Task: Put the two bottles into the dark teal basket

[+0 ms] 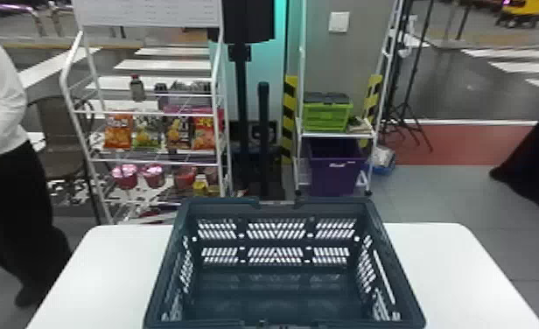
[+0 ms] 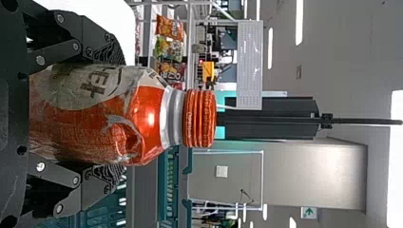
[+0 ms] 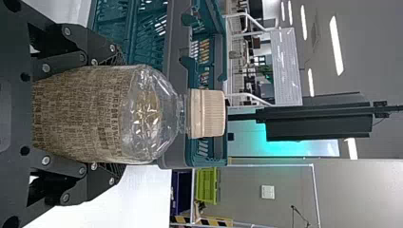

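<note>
The left pincer (image 2: 112,114) is closed round the red bottle (image 2: 138,111), one finger on either side of its body; the right pincer (image 3: 119,114) has the clear bottle (image 3: 85,116) with the brown label in the same sort of hold. Both bottles stand about upright, long axis vertical, with the orange-red cap (image 2: 199,118) and the pale cap (image 3: 207,114) clear above the fingers.

The relation that matters is sideways and forward: the dark teal basket (image 1: 277,213) lies ahead and to the right of the left pincer, ahead and to the left of the right one. Each bottle is therefore nearest its own side of the basket, and the arms need not cross.

The near rim is the edge to beat. The caps show about level with parts of the rim, so each pincer probably has to rise until the bottle's base clears it, then go forward and inward. The basket's open top looks broad enough for both, side by side, if the pincers keep apart; the white tabletop (image 1: 448,262) gives some room outward of each. Released high, a bottle could topple
</note>
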Robot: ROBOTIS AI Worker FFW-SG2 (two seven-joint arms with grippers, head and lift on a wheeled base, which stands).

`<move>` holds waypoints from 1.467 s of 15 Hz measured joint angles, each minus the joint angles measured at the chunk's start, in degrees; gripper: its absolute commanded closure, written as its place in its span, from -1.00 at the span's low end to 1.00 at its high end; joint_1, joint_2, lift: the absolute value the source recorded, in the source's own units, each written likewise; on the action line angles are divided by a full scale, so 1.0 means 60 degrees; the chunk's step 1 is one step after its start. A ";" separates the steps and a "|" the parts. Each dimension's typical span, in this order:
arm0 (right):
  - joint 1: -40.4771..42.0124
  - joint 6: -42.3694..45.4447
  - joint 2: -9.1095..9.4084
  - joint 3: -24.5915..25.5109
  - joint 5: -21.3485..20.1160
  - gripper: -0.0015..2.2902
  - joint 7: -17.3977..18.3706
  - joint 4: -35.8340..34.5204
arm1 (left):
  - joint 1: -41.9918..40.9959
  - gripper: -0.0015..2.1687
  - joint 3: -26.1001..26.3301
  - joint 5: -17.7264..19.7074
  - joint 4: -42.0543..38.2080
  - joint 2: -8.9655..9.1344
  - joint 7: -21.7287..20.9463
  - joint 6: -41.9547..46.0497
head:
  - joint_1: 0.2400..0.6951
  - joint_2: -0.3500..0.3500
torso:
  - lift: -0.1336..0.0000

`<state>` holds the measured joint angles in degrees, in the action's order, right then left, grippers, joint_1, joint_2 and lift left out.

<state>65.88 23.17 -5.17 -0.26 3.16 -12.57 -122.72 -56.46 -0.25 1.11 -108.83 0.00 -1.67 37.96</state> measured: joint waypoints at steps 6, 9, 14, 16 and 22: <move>0.0113 -0.0435 0.0084 0.0032 -0.0033 0.71 0.0013 -0.0299 | 0.0103 0.98 0.0058 -0.0018 -0.0461 0.0000 0.0163 -0.1020 | 0.14 0.00 | 1.00; 0.0071 -0.0245 0.0193 0.0081 -0.0059 0.71 0.0000 -0.0209 | 0.0231 0.98 0.0185 -0.0156 -0.0521 0.0000 0.0267 -0.1406 | 0.14 0.00 | 1.00; 0.0205 0.0257 0.0217 0.0243 0.0080 0.71 -0.0074 -0.0689 | 0.0226 0.98 0.0248 -0.0104 -0.0408 0.0000 0.0263 -0.1376 | 0.14 0.00 | 1.00; 0.0121 0.0197 0.0232 0.0466 0.0312 0.71 -0.0073 -0.1395 | 0.0169 0.98 0.0260 -0.0120 -0.0259 0.0000 0.0264 -0.1070 | 0.14 0.00 | 1.00; -0.2072 -0.4896 0.0628 0.0738 0.0653 0.71 0.0079 -0.3607 | 0.0223 0.98 0.0261 -0.0092 -0.0071 -0.0195 0.0243 -0.0883 | 0.14 0.00 | 1.00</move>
<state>53.45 -6.21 -1.40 4.17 7.07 -12.10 -144.37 -55.13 1.32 0.56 -109.26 -1.17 -0.21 32.66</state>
